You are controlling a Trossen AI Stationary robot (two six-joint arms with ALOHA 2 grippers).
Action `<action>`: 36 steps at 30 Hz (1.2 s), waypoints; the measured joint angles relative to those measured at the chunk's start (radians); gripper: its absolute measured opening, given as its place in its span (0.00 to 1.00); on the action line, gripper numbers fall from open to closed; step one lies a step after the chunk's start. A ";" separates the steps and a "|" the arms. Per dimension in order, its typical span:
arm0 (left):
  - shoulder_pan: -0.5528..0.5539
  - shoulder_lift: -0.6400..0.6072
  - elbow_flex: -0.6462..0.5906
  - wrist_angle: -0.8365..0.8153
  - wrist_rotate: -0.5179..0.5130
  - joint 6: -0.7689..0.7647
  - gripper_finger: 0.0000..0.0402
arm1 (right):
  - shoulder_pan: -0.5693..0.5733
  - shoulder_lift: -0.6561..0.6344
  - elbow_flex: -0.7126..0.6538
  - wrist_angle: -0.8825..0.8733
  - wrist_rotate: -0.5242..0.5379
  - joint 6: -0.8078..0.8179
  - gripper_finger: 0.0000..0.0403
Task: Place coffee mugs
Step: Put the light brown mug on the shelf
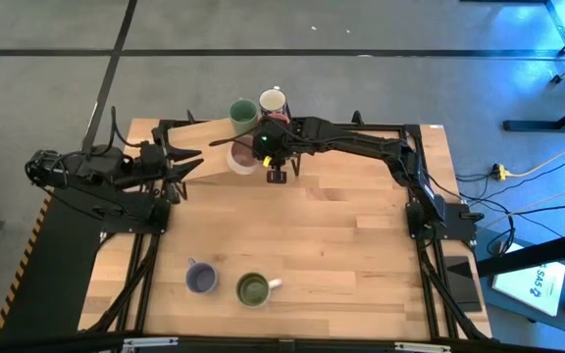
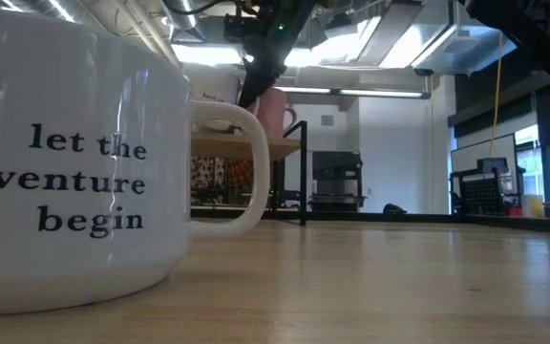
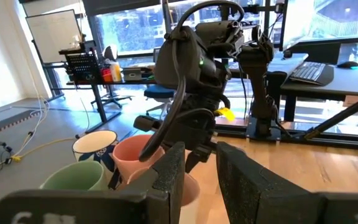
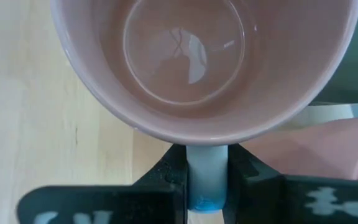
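Note:
My right gripper point(image 1: 266, 147) reaches to the table's far middle and is shut on the pink mug point(image 4: 204, 68), which also shows in the left wrist view point(image 3: 138, 155) and the low view point(image 2: 273, 113). The teal-green mug point(image 1: 242, 115) and the white mug with blue pattern point(image 1: 273, 101) stand upright just beyond it. Another pink mug point(image 1: 243, 164) sits right beside the gripper. The lavender-blue mug point(image 1: 200, 278) and the green mug with white handle point(image 1: 253, 288) stand near the near edge. My left gripper point(image 1: 186, 162) waits open at the left, touching nothing. My right gripper pinches the pink mug's handle point(image 4: 207, 163) between its two fingers, coming from above and pointing down. The mug stands upright with its mouth up. Whether its base rests on the wood or hangs just above it, I cannot tell.
A raised wooden board point(image 1: 204, 147) lies at the far left-middle, beside the grouped mugs. The middle of the table point(image 1: 341, 226) is bare wood. In the low view the white-handled mug point(image 2: 74, 172) fills the left of the picture, close to the camera.

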 joint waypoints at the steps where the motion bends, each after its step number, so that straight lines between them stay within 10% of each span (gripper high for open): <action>1: 0.000 0.000 0.000 0.000 0.000 0.000 0.21 | 0.000 0.000 0.000 -0.001 -0.001 0.000 0.08; 36: 0.000 0.000 0.000 0.000 0.000 0.002 0.21 | 0.000 -0.002 0.000 0.098 0.134 0.026 0.21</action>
